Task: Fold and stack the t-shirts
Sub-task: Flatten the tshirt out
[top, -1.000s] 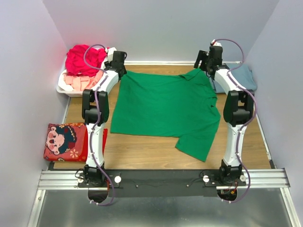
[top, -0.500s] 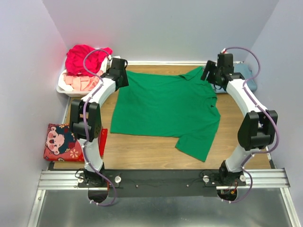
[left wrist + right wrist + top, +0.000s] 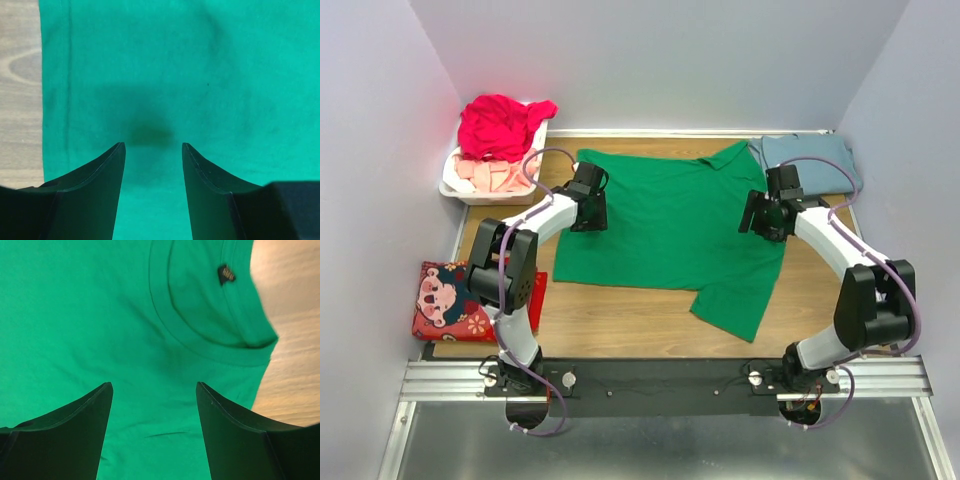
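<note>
Readiness: left end effector [image 3: 153,145] and right end effector [image 3: 154,385] hang wide and empty directly above green t-shirt [image 3: 670,225], spread out beneath them, apparently for folding.

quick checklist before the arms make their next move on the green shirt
1. green t-shirt spread flat on the table: ok
2. left claw open and empty, over the cloth near the hem: ok
3. right claw open and empty, beside the collar: ok
4. either claw touching the cloth: cannot tell
5. far sleeve apart from the folded blue-grey t-shirt: cannot tell
</note>
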Controlling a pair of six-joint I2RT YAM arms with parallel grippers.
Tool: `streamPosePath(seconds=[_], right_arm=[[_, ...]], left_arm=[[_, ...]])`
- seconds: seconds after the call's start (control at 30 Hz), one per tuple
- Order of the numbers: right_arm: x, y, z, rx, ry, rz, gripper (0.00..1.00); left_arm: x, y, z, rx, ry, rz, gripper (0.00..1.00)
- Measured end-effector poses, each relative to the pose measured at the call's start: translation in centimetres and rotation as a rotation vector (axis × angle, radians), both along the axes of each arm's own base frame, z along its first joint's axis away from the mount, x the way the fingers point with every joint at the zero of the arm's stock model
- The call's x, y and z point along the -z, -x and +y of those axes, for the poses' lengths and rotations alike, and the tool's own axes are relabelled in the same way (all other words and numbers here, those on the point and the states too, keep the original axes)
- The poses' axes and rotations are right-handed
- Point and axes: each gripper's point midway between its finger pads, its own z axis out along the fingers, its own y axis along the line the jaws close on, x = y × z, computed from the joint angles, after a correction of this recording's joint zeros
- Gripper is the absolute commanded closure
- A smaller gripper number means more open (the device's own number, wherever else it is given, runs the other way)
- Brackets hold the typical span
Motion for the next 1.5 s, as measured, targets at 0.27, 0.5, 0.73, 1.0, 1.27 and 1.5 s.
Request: streamPosePath(seconds=[0.27, 0.5, 0.73, 1.0, 1.27, 1.5], right_arm=[[2.6, 0.9, 1.1, -0.012, -0.02, 0.081, 0.25], [5.4, 2.1, 2.0, -0.021, -0.022, 0.172, 0.26], [7.4, 3.3, 2.7, -0.038, -0.04, 0.239, 0.27], [7.4, 3.4, 3.4, -0.057, -0.052, 0.243, 0.28], [7.5, 3.8, 4.1, -0.066, -0.051, 0.247, 0.3], [7.4, 3.7, 3.7, -0.034, -0.028, 0.243, 0.3]], left_arm=[[1.3, 1.8, 0.2, -0.034, 0.009, 0.044, 0.42], [2.2, 3.1, 0.9, -0.097, 0.005, 0.073, 0.43], [2.4, 4.9, 2.3, -0.177, 0.008, 0.083, 0.43], [2.5, 6.7, 4.8, -0.274, 0.007, 0.102, 0.43], [2.5, 7.0, 6.8, -0.33, -0.007, 0.121, 0.44], [1.8, 4.2, 6.9, -0.295, -0.034, 0.106, 0.45]])
